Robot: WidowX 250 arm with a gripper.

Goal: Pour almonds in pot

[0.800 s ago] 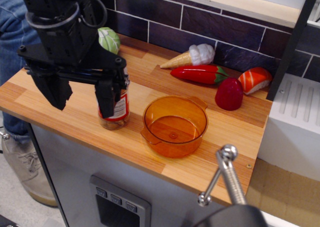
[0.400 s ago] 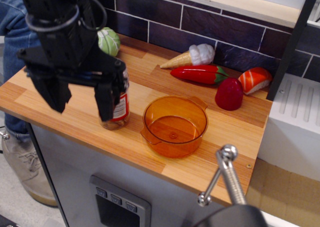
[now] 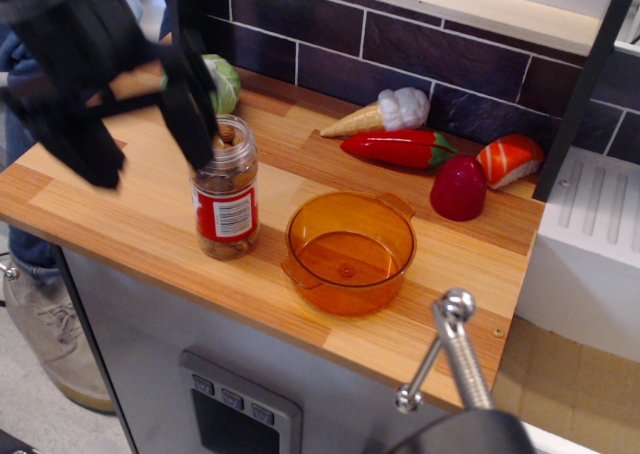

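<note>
The clear jar of almonds (image 3: 226,196) with a red-and-white label stands upright on the wooden counter, its top open and nuts showing at the mouth. The translucent orange pot (image 3: 350,251) sits empty just to its right, apart from it. My black gripper (image 3: 135,139) is open and empty, blurred, up and to the left of the jar. Its right finger (image 3: 187,104) hangs just above and beside the jar's mouth, the left finger (image 3: 75,144) well to the left.
Toy foods lie along the tiled back wall: a green cabbage (image 3: 222,82), an ice cream cone (image 3: 385,112), a red pepper (image 3: 400,147), a red rounded toy (image 3: 458,187) and a sushi piece (image 3: 510,159). A metal handle (image 3: 450,349) is at the front right. The counter's front edge is near.
My gripper has risen from in front of the jar and shifted left, leaving the jar standing uncovered. The jar and pot have not moved.
</note>
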